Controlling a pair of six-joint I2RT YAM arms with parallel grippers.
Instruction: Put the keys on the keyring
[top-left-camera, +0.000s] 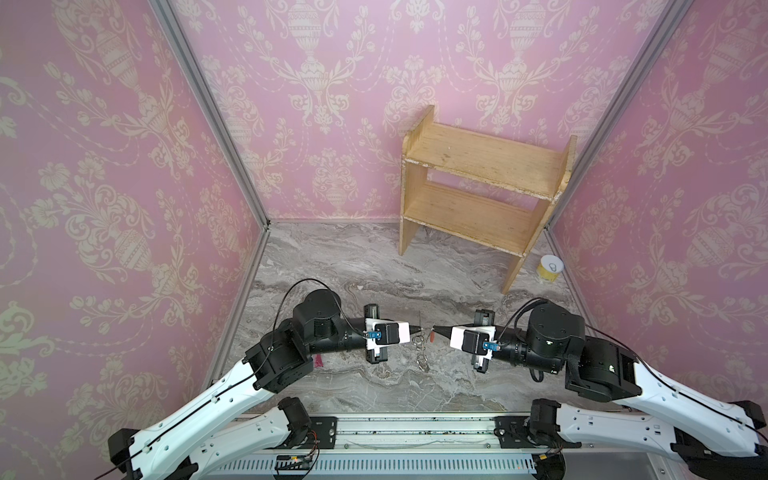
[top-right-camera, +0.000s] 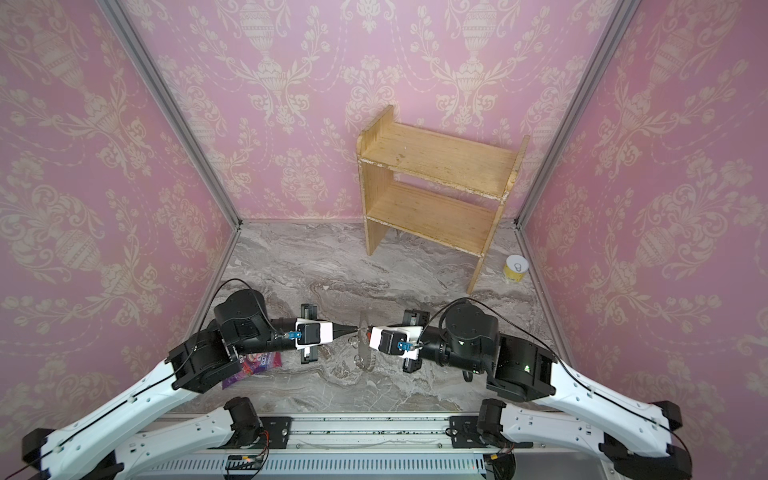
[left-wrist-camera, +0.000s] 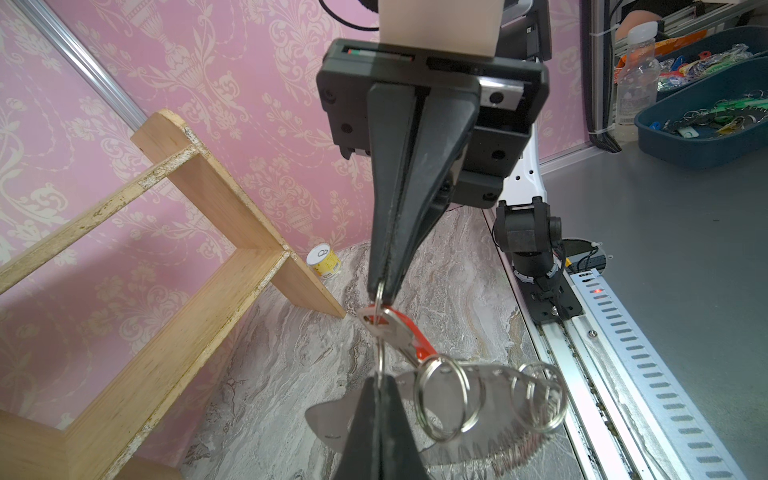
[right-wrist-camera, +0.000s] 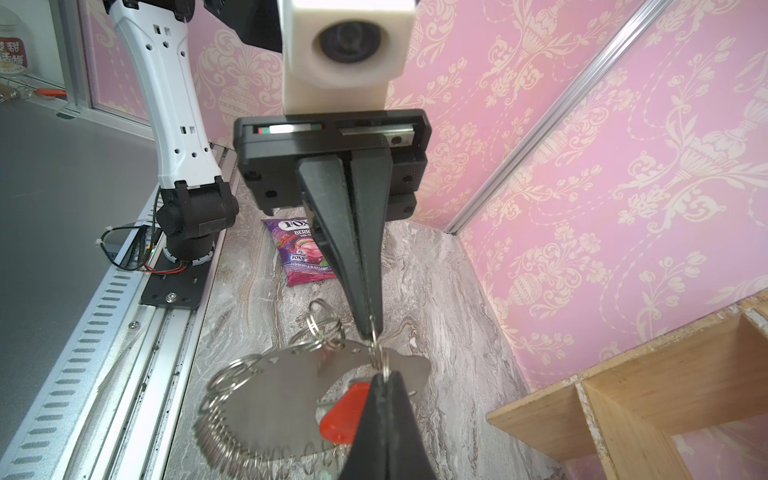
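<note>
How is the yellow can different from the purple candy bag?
The yellow can is round and stands upright; the purple candy bag is flat and lies down. The can has a silver top; the bag has printed writing. The can sits far back on the right beside the wooden shelf; the bag lies nearer the front on the left. Both rest on the marble table.

This is a robot lab's staged test cell, not a lived-in room. Pink damask wallpaper panels (top-left-camera: 332, 104) held in bare aluminium profiles (top-left-camera: 210, 112) enclose a marble-print tabletop (top-left-camera: 353, 266). The left arm (top-left-camera: 199, 409) and right arm (top-left-camera: 685, 401) are bolted to an aluminium rail (top-left-camera: 415, 428) along its near edge. Past the panels, a grey workbench (left-wrist-camera: 665, 270) carries blue bins (left-wrist-camera: 706, 141) of key tags and a plastic bottle (left-wrist-camera: 633, 70).
</note>
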